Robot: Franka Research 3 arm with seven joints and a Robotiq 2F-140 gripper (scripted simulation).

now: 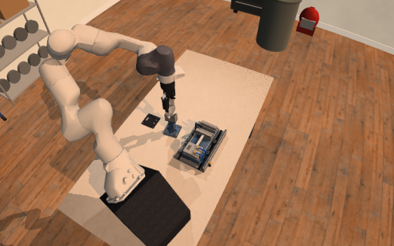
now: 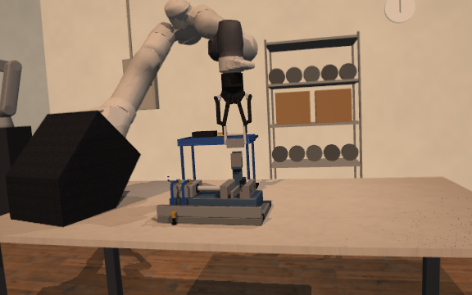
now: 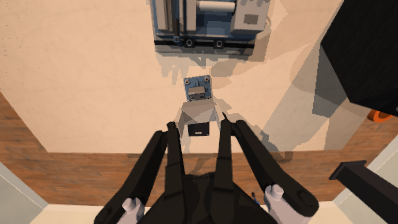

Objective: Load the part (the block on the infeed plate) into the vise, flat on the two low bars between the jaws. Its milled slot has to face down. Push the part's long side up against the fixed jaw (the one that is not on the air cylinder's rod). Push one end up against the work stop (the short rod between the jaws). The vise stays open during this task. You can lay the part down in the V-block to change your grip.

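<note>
My gripper (image 1: 171,118) (image 2: 235,142) (image 3: 199,110) is shut on the part (image 1: 171,115) (image 2: 235,142) (image 3: 199,111), a small grey block. It holds the part a short way above the V-block (image 1: 172,129) (image 2: 236,160) (image 3: 198,91), which stands on a blue base. I cannot tell which way the part's slot faces. The dark infeed plate (image 1: 150,121) lies bare to the left of the V-block. The vise (image 1: 202,143) (image 2: 220,193) (image 3: 210,22) sits to the right with its jaws open and nothing between them.
The arm's black base block (image 1: 152,208) (image 2: 68,168) stands at the near end of the table (image 1: 224,89) (image 2: 363,213). A blue cart (image 2: 215,140) and a shelf rack (image 2: 314,106) stand behind the table. A dark bin (image 1: 276,24) stands on the floor.
</note>
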